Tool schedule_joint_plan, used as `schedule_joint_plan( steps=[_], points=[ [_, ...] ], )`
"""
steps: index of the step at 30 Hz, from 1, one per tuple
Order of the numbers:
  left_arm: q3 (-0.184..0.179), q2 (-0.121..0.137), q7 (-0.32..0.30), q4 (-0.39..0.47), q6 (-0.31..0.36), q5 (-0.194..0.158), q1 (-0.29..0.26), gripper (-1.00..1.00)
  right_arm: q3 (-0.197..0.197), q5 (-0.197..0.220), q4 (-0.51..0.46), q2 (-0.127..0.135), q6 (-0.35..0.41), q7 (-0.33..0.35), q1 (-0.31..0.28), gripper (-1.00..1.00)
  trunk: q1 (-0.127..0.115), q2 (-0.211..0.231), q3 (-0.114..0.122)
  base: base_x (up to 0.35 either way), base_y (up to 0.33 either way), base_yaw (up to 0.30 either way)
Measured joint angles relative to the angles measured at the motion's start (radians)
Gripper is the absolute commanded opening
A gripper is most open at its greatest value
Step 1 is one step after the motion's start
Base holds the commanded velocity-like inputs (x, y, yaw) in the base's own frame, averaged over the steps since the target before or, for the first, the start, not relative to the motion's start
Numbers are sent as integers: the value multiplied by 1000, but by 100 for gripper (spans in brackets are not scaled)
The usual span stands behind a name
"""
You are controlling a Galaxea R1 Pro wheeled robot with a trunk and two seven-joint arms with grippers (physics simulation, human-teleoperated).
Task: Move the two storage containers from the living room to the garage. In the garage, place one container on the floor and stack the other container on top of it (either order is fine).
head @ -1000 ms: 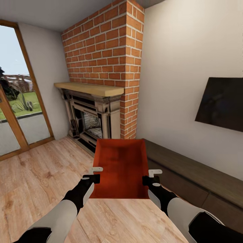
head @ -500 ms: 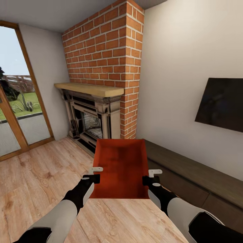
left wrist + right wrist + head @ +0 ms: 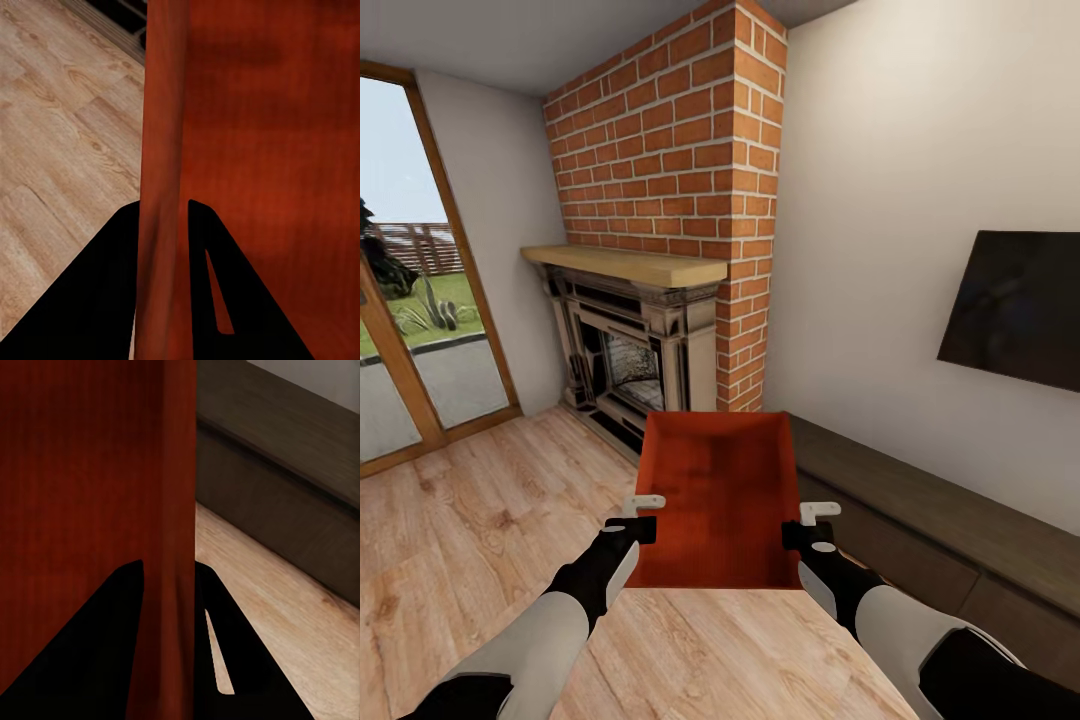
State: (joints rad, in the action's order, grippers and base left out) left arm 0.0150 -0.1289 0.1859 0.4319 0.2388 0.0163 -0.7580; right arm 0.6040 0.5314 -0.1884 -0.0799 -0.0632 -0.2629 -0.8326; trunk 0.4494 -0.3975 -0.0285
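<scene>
Container walls between both fingers

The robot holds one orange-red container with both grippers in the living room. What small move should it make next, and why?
Probably turn the base away from the brick fireplace and head out of the room. The storage container is already off the wood floor, with the left gripper and right gripper each clamped over a side wall, so the grasp looks ready for carrying.

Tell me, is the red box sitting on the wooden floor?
No, the storage container is lifted off the floor, its side walls pinched by the left tool and right tool.
</scene>
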Motion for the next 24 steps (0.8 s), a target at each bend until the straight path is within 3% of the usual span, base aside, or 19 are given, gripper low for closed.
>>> schedule_joint_plan(
  steps=[24],
  points=[
    [1, 0, 0, -1, 0, 0, 0, -100, 0, 0, 0, 0, 2, 0, 0, -100, 0, 0, -8, 0, 0, 0]
  ],
)
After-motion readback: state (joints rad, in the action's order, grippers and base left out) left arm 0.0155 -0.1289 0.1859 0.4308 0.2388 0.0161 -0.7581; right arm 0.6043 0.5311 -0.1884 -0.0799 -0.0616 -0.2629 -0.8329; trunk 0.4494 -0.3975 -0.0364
